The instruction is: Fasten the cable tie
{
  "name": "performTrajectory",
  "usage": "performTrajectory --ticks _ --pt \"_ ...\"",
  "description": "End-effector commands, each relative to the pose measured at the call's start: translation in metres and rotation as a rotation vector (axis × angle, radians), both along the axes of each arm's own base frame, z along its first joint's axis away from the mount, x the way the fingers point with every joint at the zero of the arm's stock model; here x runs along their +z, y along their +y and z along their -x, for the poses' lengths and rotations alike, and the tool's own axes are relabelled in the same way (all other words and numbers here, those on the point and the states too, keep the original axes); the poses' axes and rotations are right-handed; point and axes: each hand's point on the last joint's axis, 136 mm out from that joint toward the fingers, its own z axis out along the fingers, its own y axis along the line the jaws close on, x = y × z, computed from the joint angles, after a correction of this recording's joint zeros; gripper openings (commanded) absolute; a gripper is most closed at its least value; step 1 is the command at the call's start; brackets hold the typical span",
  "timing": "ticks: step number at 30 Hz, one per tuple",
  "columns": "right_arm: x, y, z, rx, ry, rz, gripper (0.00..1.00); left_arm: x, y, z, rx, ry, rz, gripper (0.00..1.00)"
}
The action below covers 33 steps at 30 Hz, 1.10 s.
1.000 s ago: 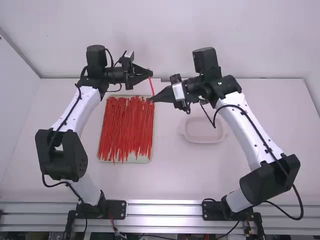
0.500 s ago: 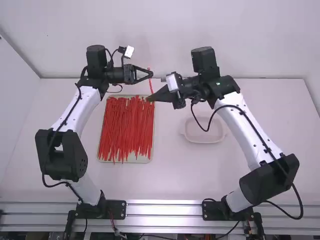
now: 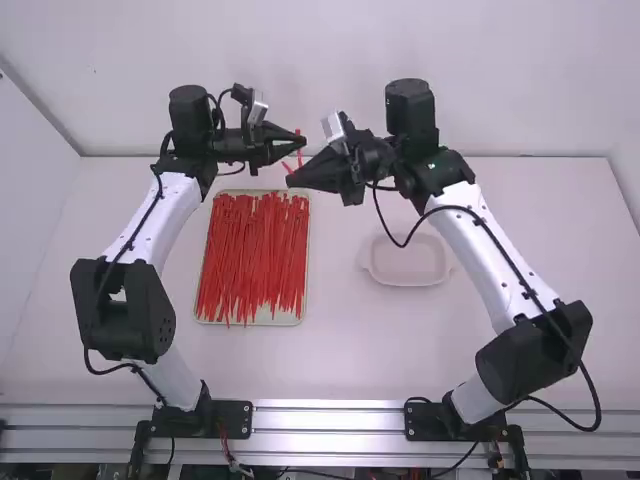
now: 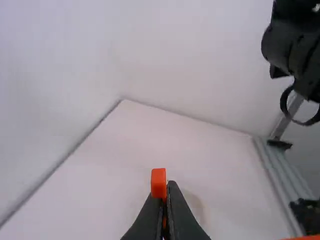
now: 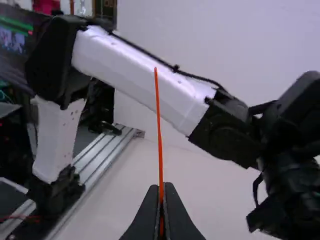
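A single red cable tie (image 3: 297, 157) is held in the air between both grippers, above the far end of the tray. My left gripper (image 3: 293, 141) is shut on the tie's square head (image 4: 158, 182), which pokes out past its fingertips (image 4: 172, 197). My right gripper (image 3: 293, 176) sits just above and to the right of it, shut on the thin strap (image 5: 158, 145). The strap runs straight out from the right gripper (image 5: 161, 192) towards the left arm (image 5: 140, 75).
A beige tray (image 3: 250, 322) with a pile of several red cable ties (image 3: 252, 255) lies left of the middle. A shallow white dish (image 3: 405, 262) sits to its right. The back wall stands close behind both grippers.
Both grippers have risen and turned with the tie between them. The right gripper has swung up and towards the left gripper, and the tie now sits higher above the tray.
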Motion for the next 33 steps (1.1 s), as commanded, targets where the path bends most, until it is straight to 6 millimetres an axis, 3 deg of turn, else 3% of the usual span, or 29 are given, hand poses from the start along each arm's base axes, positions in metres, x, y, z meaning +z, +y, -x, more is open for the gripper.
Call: performTrajectory --ticks 1,7,13,18,27,33 --pt "0.019 -0.002 -0.005 -0.037 0.155 0.032 0.0 0.008 0.003 -0.01 0.036 -0.135 -0.03 0.02" --pt "0.036 0.004 -0.046 -0.27 0.307 0.019 0.0 0.012 0.003 -0.011 0.04 -0.191 -0.033 0.02" --pt "0.034 -0.006 -0.061 -0.321 0.431 0.027 0.0 0.012 0.007 -0.013 0.046 -0.255 -0.052 0.02" --pt "0.014 -0.015 -0.061 -0.283 0.569 0.095 0.0 0.008 0.011 -0.025 0.121 -0.25 -0.075 0.02" --pt "-0.018 -0.001 -0.045 -0.28 0.641 0.196 0.0 0.006 0.013 -0.025 0.111 -0.373 -0.116 0.02" --pt "-0.053 -0.009 -0.047 -0.303 0.739 0.252 0.0 0.006 0.017 -0.026 0.117 -0.423 -0.132 0.02"
